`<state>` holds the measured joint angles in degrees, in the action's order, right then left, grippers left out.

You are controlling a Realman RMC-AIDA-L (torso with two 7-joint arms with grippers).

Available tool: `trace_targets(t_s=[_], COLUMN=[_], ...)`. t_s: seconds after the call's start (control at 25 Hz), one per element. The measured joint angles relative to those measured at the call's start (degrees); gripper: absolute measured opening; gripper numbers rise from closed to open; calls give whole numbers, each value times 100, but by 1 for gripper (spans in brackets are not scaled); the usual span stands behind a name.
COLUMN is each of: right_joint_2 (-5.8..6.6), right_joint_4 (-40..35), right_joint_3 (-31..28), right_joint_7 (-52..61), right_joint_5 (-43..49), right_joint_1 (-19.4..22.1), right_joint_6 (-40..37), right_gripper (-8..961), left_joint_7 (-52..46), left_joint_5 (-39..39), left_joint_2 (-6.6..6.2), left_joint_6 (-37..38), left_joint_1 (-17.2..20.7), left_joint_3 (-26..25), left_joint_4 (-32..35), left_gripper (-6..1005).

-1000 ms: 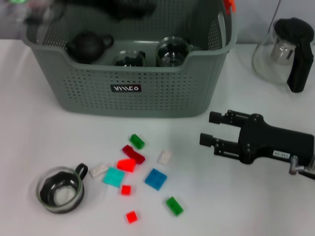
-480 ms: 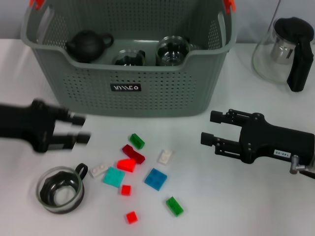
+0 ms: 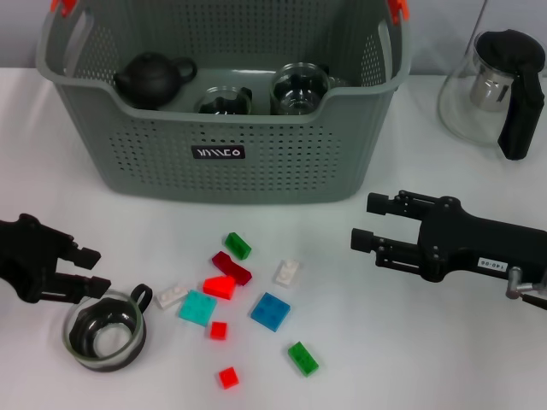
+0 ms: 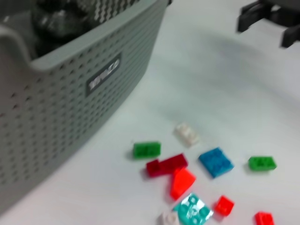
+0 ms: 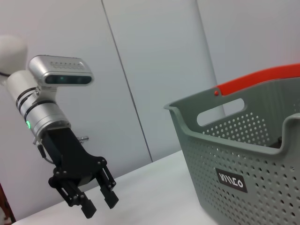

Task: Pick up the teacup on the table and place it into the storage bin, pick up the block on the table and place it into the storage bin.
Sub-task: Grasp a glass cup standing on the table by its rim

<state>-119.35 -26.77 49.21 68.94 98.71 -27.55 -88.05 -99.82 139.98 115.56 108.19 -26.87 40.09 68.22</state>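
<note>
A glass teacup (image 3: 104,331) with a black handle stands at the front left of the table. My left gripper (image 3: 96,271) hovers open just above and behind its rim, fingers pointing right. Several coloured blocks lie in the middle, among them a green block (image 3: 238,246), a blue block (image 3: 270,311) and a red block (image 3: 220,287); the left wrist view shows them too, such as the blue block (image 4: 215,161). The grey-green storage bin (image 3: 222,162) stands behind them. To the right of the blocks my right gripper (image 3: 361,222) is open and holds nothing.
Inside the bin sit a black teapot (image 3: 154,79) and two glass cups (image 3: 301,88). A glass teapot with a black handle (image 3: 500,90) stands at the back right. The right wrist view shows the left gripper (image 5: 100,206) beside the bin (image 5: 253,164).
My left arm came down from over the bin to the table's left side and now sits lower and nearer the teacup. The right arm has stayed put.
</note>
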Motion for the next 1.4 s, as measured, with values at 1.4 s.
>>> trace_targets(t_s=[1.4], right_joint_2=[0], right_joint_4=[14], right_joint_3=[15], right_joint_7=[-39], right_joint_5=[166], right_joint_1=[17], right_joint_6=[43], right_gripper=[715], left_joint_7=[-1675], left_joint_5=[2349], left_joint_2=[565], left_joint_6=[-639], left_joint_1=[-853], left_joint_3=[1115], left_joint_4=[53], left_gripper=[443])
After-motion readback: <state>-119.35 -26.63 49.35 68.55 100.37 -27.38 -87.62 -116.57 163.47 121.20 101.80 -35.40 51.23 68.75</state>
